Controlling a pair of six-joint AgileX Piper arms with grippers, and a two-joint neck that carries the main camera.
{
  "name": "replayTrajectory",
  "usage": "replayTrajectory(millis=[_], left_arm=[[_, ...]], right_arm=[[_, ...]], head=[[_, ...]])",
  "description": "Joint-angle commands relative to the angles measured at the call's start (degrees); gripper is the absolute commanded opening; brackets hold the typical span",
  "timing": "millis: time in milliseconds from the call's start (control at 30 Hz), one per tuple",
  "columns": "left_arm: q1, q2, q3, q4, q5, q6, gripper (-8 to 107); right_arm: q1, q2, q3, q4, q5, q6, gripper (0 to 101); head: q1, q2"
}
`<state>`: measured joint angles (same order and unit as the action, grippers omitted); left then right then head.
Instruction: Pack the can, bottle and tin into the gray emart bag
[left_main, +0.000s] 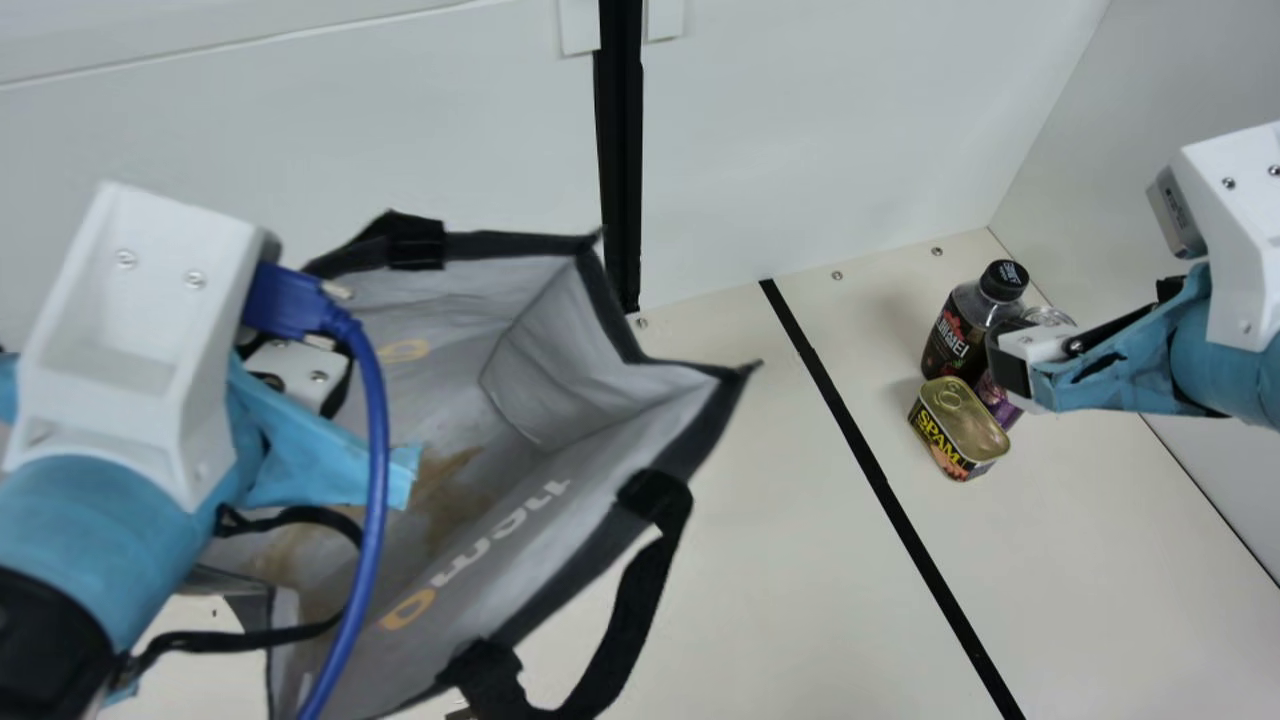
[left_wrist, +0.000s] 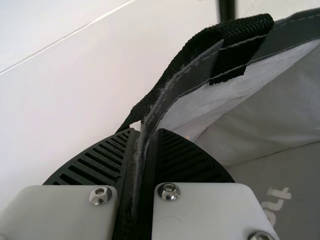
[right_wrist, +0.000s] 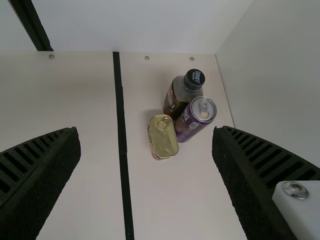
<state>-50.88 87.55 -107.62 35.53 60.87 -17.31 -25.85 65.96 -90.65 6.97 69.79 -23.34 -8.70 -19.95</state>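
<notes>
**Left anchors, right picks**

My left fingers (left_wrist: 100, 160) are clamped on the rim of the gray emart bag (left_main: 600, 450); my right fingers (right_wrist: 45, 175) are wide apart and empty. In the main view, the tin (left_main: 965, 425) lies toward three o'clock, the bottle (left_main: 955, 335) at its twelve, the purple can (right_wrist: 190, 125) at its two. I'd straddle the tin's narrow width, easing one finger past the can
</notes>
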Motion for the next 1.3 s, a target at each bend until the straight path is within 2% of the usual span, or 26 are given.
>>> replayTrajectory(millis=[0,500,767,867,1067,1267], left_arm=[[-0.22,-0.44,1.24,5.94,0.4,-4.55,10],[-1.2,-4.65,10.84,28.56,5.13,-20.88,10],[-3.39,-6.63,19.08,40.48,9.03,-29.76,10],[-3.16,-7.21,23.11,44.36,9.03,-32.88,10],[-2.58,-7.76,30.6,50.28,9.03,-38.63,10],[-2.06,-7.24,35.83,53.05,9.03,-43.09,10]], right_arm=[[0.0,0.0,0.0,0.0,0.0,0.0,91],[0.0,0.0,0.0,0.0,0.0,0.0,91],[0.0,0.0,0.0,0.0,0.0,0.0,91],[0.0,0.0,0.0,0.0,0.0,0.0,91],[0.0,0.0,0.0,0.0,0.0,0.0,91],[0.0,0.0,0.0,0.0,0.0,0.0,91]], head=[[-1.3,-0.05],[-1.3,-0.05],[-1.3,-0.05],[-1.3,-0.05],[-1.3,-0.05],[-1.3,-0.05]])
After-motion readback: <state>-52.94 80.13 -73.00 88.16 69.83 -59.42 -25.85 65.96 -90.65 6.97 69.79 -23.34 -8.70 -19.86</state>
